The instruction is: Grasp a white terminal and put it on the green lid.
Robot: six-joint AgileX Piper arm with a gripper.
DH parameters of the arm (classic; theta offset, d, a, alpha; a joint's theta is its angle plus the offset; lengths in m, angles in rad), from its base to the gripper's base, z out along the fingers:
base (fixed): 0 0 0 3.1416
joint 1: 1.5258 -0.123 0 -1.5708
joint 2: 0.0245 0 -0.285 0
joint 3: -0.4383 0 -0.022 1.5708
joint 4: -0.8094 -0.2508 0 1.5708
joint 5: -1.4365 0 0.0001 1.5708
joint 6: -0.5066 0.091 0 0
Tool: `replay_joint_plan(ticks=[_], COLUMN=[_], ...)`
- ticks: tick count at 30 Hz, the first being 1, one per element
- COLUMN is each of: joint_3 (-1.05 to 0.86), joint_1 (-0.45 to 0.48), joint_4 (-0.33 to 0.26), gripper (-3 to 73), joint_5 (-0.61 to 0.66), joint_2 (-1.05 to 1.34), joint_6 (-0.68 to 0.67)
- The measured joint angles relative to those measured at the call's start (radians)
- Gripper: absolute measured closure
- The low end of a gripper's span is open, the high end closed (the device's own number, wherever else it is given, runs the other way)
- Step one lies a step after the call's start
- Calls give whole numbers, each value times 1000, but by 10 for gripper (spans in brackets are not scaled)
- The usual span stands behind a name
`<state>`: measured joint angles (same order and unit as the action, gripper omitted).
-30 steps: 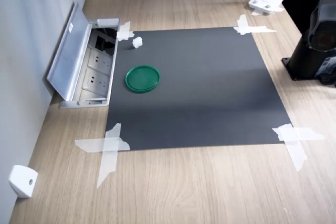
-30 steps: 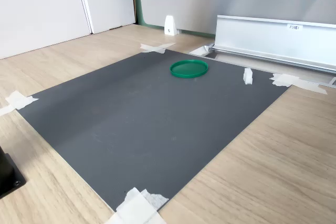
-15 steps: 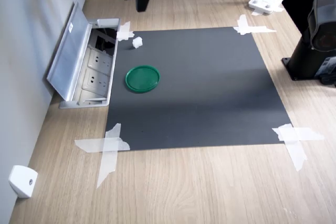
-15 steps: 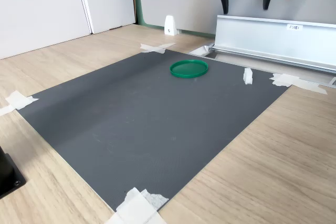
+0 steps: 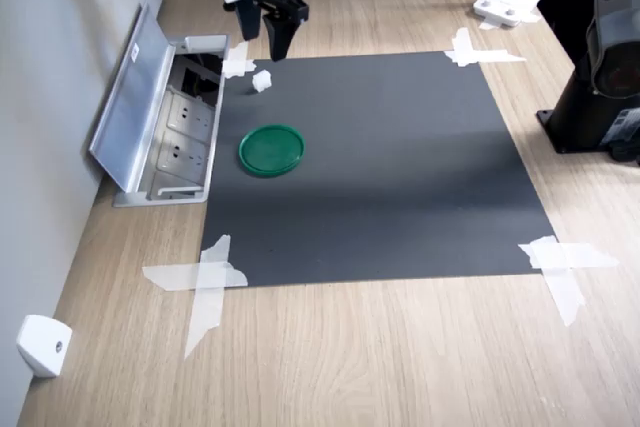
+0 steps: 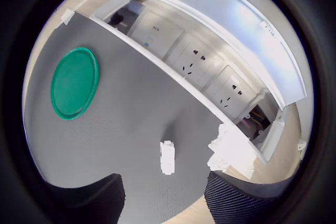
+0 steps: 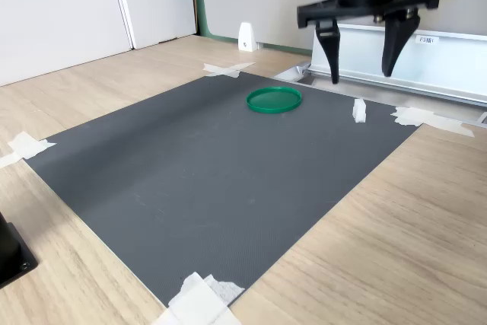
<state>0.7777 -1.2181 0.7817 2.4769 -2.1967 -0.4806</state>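
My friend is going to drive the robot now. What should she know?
Gripper: open, empty, hanging above the tiny white plastic blocky terminal, not touching it.
Terminal: lying on the dark grey mat, near the taped corner by the open socket box.
Flat round dark-green plastic lid: on the mat, apart from the terminal, nothing on it.
Done: gripper lined up over the terminal.
Left: lower, grasp the terminal, carry it to the lid, release.

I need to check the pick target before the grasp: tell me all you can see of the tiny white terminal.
The tiny white plastic terminal is a small blocky piece, longer than wide in the wrist view. It rests on the dark grey mat near the taped corner, apart from the green lid. The open gripper hangs above, not touching it.
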Motion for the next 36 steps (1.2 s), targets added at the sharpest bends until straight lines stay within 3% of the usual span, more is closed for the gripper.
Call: replay_joint_plan(ticks=[19,24,28,34,36], joint_3=[0,0,0,0,0], joint_1=[0,0,0,0,0], joint_4=[-31,-33,-33,-33,-33], gripper=[58,91,207,568,610], joint_5=[-65,-76,-76,-71,-69], joint_2=[-97,-106,-106,-106,-106], joint_6=[0,3,5,17,19])
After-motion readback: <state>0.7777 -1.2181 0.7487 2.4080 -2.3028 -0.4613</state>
